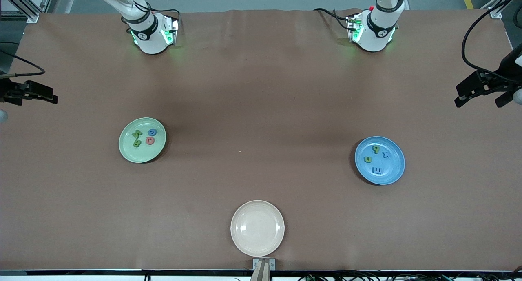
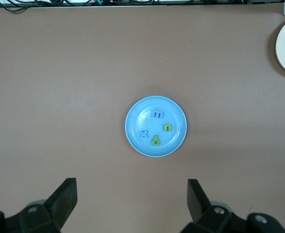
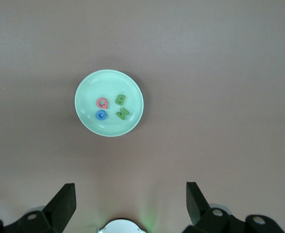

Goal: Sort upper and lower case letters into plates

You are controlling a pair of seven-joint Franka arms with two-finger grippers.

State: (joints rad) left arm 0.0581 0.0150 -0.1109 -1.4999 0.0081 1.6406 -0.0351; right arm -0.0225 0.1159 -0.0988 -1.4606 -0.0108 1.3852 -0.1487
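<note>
The mint green plate (image 1: 142,140) lies toward the right arm's end of the table and holds several letters: two green, one blue (image 3: 101,115), one pink (image 3: 102,103). Toward the left arm's end, the blue plate (image 1: 379,160) carries several letters too, two green and two blue, among them an m (image 2: 158,114) and an x (image 2: 143,134). My left gripper (image 2: 131,187) hangs open and empty high over the table, on the robots' side of the blue plate (image 2: 156,126). High above its own base, my right gripper (image 3: 130,189) is open and empty, the green plate (image 3: 109,103) well ahead.
An empty cream-white plate (image 1: 257,228) sits near the table's front edge, midway between the arms. The right arm's base (image 1: 151,32) and the left arm's base (image 1: 373,30) stand along the robots' edge. Brown cloth (image 1: 261,109) covers the table.
</note>
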